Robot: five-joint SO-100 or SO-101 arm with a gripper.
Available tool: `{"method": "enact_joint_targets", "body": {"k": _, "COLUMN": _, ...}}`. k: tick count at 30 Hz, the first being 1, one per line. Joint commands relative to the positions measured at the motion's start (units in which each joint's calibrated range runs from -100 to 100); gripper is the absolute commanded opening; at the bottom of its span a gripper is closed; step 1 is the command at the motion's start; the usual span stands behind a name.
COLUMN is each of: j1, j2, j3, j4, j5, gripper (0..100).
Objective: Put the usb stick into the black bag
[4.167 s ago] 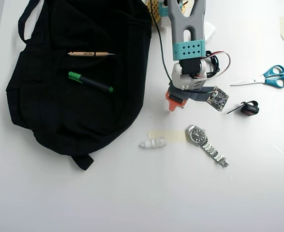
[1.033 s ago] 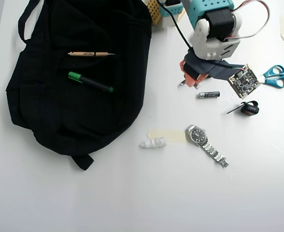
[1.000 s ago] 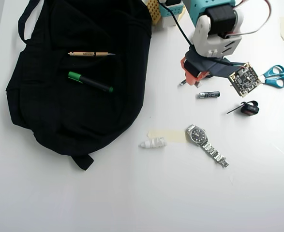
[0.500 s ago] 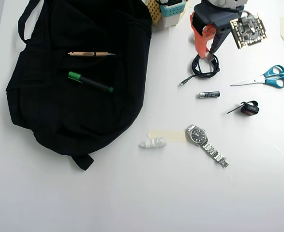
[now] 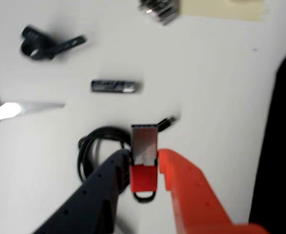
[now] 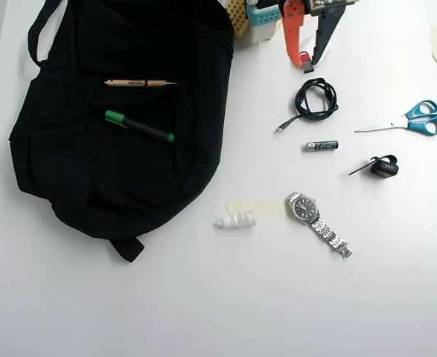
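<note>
One usb stick (image 5: 143, 168) is sitting clenched in our claw (image 5: 143, 171), hanging above the coiled cable (image 6: 316, 99); we are judging a level carry toward the black bag (image 6: 121, 119), releasing only over fabric.

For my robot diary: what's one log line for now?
end effector: shut on usb stick | lifted above cable | black bag: not reached

Wrist view motion-blurred; overhead sharp, bright, even, faint shadows.
</note>
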State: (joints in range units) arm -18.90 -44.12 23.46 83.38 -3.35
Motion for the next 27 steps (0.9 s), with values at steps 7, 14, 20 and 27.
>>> {"method": "enact_joint_targets", "body": {"k": 7, "j1": 10.30, "j2": -15.80, "j3": 7.17, "j4": -1.64, "j5": -0.59, "gripper": 2}}
{"method": "enact_joint_targets", "body": {"k": 14, "j1": 23.99, "j2": -20.20, "j3": 7.17, "j4": -1.13, "j5": -0.48, "gripper": 2}}
{"method": "enact_joint_targets", "body": {"k": 20, "j1": 34.01, "j2": -20.20, "j3": 7.71, "j4": -1.13, "j5": -0.59, "gripper": 2}}
{"method": "enact_joint_targets", "body": {"k": 27, "j1": 44.18, "j2": -20.20, "j3": 10.77, "j4": -4.92, "j5": -1.01, "gripper": 2}}
